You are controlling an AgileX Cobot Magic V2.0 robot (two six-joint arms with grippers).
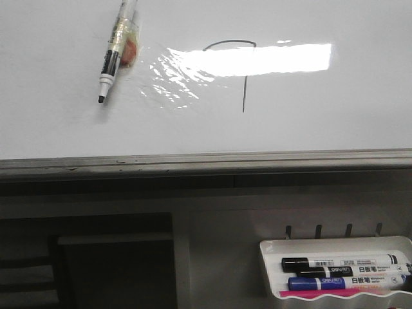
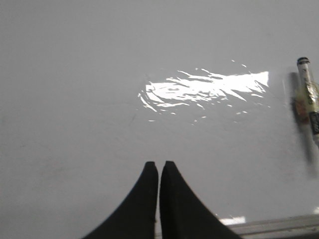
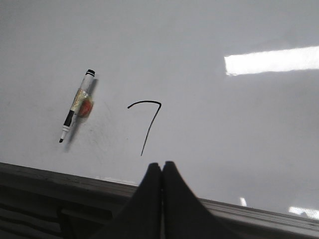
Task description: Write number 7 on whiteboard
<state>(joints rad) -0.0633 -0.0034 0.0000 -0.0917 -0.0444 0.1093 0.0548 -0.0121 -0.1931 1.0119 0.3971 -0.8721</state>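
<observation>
Glare (image 1: 251, 59) on the whiteboard (image 1: 58, 122) washes out the middle of the number 7 (image 1: 243, 74) in the front view. The loose marker (image 1: 114, 55) is cut off by the top edge there; its taped wrap is too blurred to identify. In the left wrist view it runs off the right edge. The tray (image 1: 335, 243) is cropped at the bottom; marker labels unreadable.

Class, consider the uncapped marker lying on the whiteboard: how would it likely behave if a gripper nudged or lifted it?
The marker is a slim round barrel, so it would probably roll or slide on the glossy whiteboard. It looks light and stiff. Its tape wrap might slow rolling, and the bare tip may smear ink.
</observation>
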